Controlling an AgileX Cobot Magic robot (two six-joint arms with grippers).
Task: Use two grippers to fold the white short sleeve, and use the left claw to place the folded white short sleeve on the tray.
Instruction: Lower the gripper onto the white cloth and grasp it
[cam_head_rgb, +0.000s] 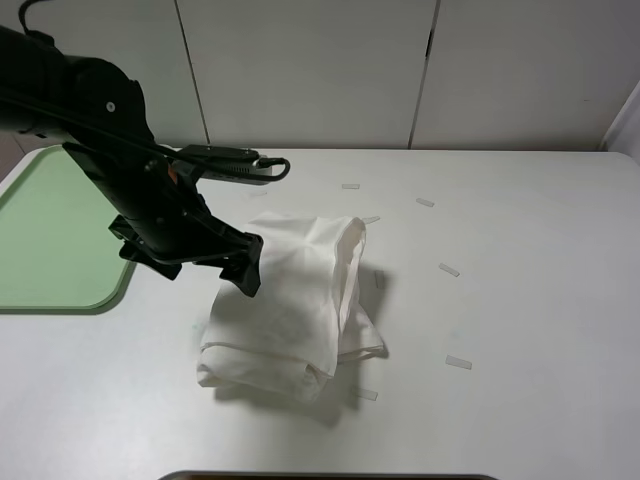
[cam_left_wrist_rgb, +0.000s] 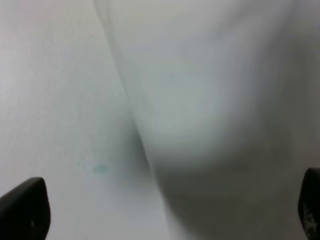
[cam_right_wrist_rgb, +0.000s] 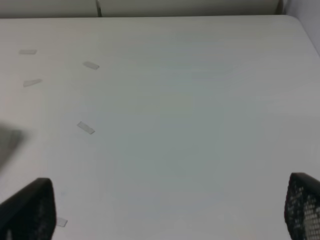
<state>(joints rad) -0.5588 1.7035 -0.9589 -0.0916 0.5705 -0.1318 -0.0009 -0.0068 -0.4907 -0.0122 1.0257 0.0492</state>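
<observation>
Shirt unprinted, bunched — left tool wide open above it; right tool wide open, empty.

Plain white T-shirt, no print, with grey shading in its folds. White table, dotted with small pale, translucent tape strips. Pale green tray. Black left arm with black cables and a small red spot. Black fingertips of the right gripper, finely textured. Off-white wall panels with dark seams.

Soft wrinkled white cloth shirt on smooth matt table.
</observation>
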